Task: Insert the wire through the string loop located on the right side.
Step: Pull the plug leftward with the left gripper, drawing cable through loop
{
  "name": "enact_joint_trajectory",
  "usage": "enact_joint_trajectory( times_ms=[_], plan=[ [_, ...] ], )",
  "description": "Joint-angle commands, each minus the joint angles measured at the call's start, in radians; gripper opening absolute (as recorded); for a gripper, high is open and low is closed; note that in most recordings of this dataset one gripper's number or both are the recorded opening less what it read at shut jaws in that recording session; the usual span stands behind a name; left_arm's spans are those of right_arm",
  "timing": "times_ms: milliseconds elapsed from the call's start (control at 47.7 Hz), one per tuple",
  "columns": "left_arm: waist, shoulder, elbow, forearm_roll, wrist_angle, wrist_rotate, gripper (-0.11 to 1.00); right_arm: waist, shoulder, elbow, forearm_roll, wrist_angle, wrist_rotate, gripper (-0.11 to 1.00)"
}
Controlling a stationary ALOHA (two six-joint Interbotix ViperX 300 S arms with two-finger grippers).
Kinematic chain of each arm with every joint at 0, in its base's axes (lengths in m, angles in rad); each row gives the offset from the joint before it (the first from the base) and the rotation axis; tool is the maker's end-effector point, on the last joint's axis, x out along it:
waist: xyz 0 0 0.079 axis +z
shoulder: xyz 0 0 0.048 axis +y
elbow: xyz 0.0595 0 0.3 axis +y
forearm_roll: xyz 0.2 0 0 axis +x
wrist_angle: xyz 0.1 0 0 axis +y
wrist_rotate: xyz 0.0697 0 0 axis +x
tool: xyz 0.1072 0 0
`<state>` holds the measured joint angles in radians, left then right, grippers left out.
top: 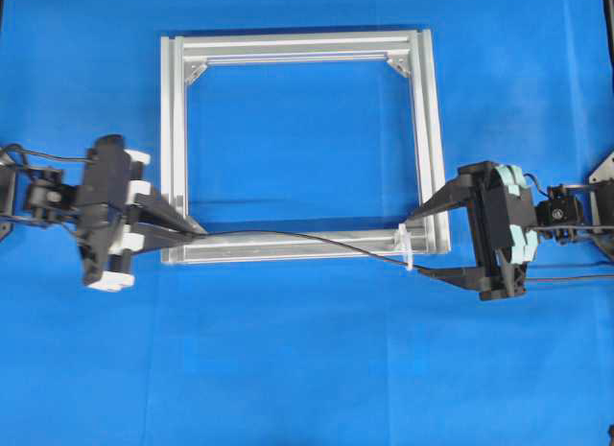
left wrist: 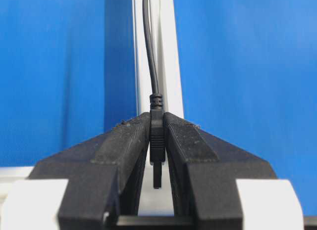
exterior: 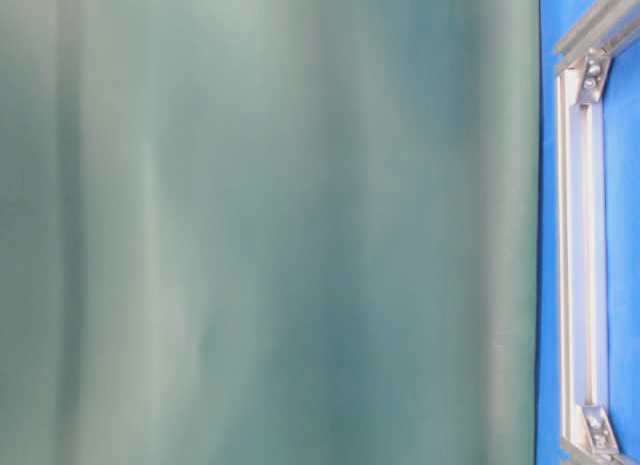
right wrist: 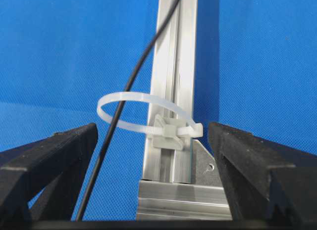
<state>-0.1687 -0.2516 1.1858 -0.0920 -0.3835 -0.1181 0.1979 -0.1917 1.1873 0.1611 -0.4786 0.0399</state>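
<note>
Left gripper (top: 197, 235) sits at the frame's (top: 302, 45) lower-left corner, jaws pressed together on the wire's (top: 297, 237) plug end; in the left wrist view the plug (left wrist: 157, 141) is clamped upright between the fingers (left wrist: 185, 146), with the cable running away along the silver rail (left wrist: 168, 52). From there the wire arcs across the lower rail, above it, and passes through the string loop (right wrist: 143, 114) at the frame's lower-right corner, then trails toward the right arm. Right gripper (top: 422, 243) is spread wide, one fingertip at the rail's right end, the other just below the loop; the loop and its white mount (right wrist: 168, 133) sit between the fingers with open room on both sides. Blue table (top: 307, 369) lies bare all around the frame's outer edges
</note>
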Motion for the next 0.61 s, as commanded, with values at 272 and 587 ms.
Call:
enact_joint_trajectory(
  times_ms=[272,587],
  plan=[
    [-0.021,-0.043,0.031,0.006,0.080,0.015,0.09,0.000,-0.015,-0.006,-0.002,-0.005,-0.002,0.91],
    [-0.021,-0.044,0.034,0.006,0.114,0.008,0.09,-0.002,-0.015,-0.006,-0.002,-0.005,-0.002,0.91]
  ],
)
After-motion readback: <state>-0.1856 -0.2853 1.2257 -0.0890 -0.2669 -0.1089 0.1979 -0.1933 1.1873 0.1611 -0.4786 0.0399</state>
